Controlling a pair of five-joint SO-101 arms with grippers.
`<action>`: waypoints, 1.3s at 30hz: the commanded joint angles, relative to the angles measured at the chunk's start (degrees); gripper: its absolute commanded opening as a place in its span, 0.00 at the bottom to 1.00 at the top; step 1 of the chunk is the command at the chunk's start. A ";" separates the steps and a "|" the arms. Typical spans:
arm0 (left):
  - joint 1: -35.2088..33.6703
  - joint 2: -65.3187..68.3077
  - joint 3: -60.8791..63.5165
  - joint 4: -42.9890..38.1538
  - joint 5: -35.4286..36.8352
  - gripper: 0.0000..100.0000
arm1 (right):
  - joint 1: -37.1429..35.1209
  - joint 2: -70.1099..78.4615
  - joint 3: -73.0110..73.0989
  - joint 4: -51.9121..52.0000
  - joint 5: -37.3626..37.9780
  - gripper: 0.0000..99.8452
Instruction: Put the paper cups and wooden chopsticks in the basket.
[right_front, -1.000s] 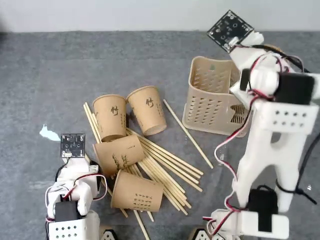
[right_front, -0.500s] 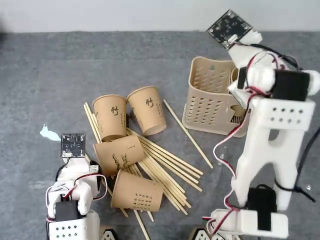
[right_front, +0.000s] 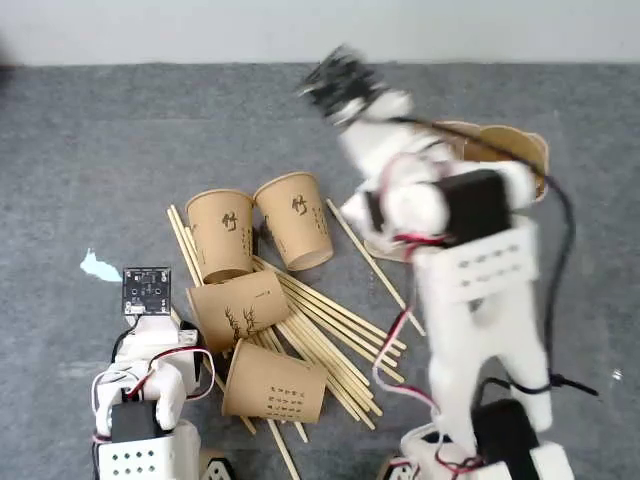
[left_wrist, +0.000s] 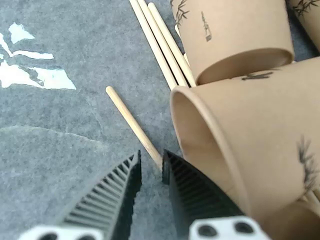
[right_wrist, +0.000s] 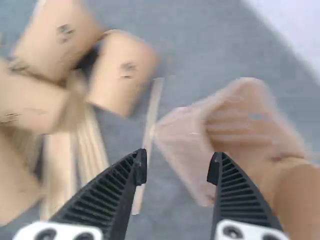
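Several paper cups lie on their sides on the grey table: two at the back (right_front: 220, 232) (right_front: 295, 220), one in the middle (right_front: 238, 310) and one in front (right_front: 275, 385), over a fan of wooden chopsticks (right_front: 335, 340). The tan slotted basket (right_front: 375, 245) is mostly hidden under the right arm (right_front: 450, 220). My right gripper (right_wrist: 177, 162) is open and empty, above a single chopstick (right_wrist: 150, 120) between the cups (right_wrist: 122, 70) and the basket (right_wrist: 235, 130). My left gripper (left_wrist: 150, 165) is partly open, low over a chopstick (left_wrist: 131, 120) beside a cup's mouth (left_wrist: 240, 130).
A scrap of white tape (right_front: 98, 266) sticks to the table at the left, also in the left wrist view (left_wrist: 35, 75). The left arm (right_front: 150, 370) sits at the front left edge. Open grey table lies at the back and left.
The right arm has swung left from over the basket toward the cups and now covers most of the basket. The left arm, cups and chopsticks have not moved.
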 joint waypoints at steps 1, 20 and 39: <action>-0.44 -0.18 -0.57 -0.53 -0.44 0.08 | -6.37 -1.71 5.27 -1.54 -5.27 0.22; -0.44 -0.18 -0.57 -0.53 -0.44 0.08 | -12.62 12.70 17.23 -21.41 -11.96 0.22; -0.44 -0.18 -0.57 -0.53 -0.44 0.08 | -7.34 49.80 -14.86 -21.32 -15.30 0.35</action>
